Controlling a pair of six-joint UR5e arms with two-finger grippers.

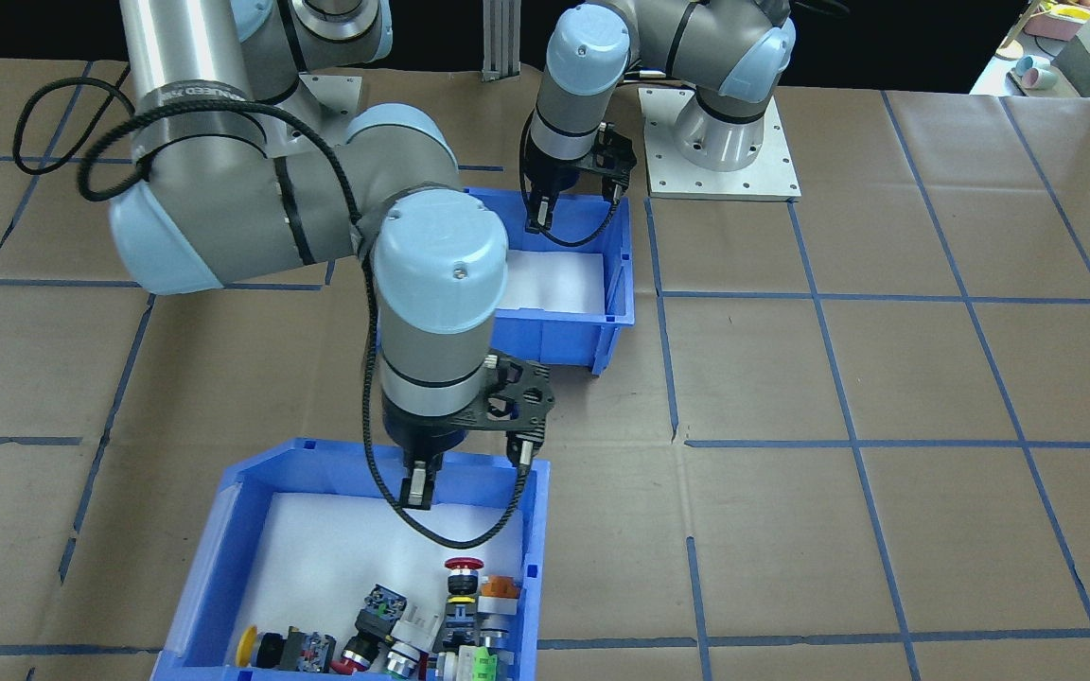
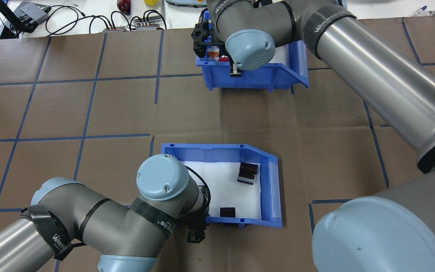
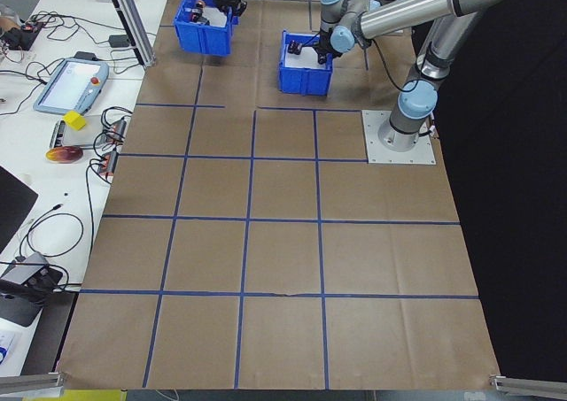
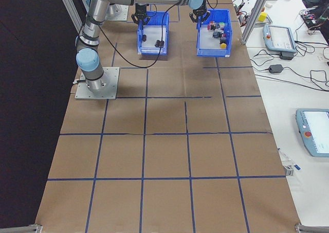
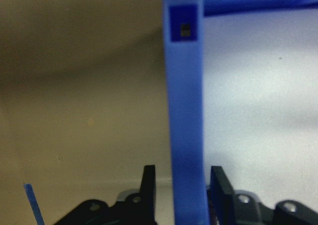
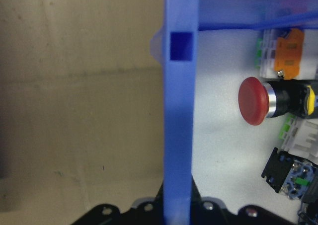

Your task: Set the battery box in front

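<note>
Left gripper: nearest item in its own wrist view. Its two dark fingers straddle the rear wall of the battery box, one outside and one over the white liner. A sliver of gap shows on each side of the wall, so the jaws stand narrowly apart and are not yet clamped.

Battery box: blue bin, upright on the brown paper-covered table, on the side nearest the robot's bases. Contents: two dark blocks towards its far wall and one smaller dark block by its rear wall, beside the left gripper.

Button bin: matching blue bin, beyond the battery box on the operators' side and well apart from it. It holds red, yellow and orange push-buttons.

Right gripper: set over the button bin's rear wall. Only dark slivers show tight against that wall, which it grips.

Step in hand, as judged: taking hold of the battery box by its rear wall; transfer not begun.

Next move calls for: closing squarely on the thin wall, then carrying the box level so the loose blocks stay inside, keeping clear of the button bin and the right arm.
</note>
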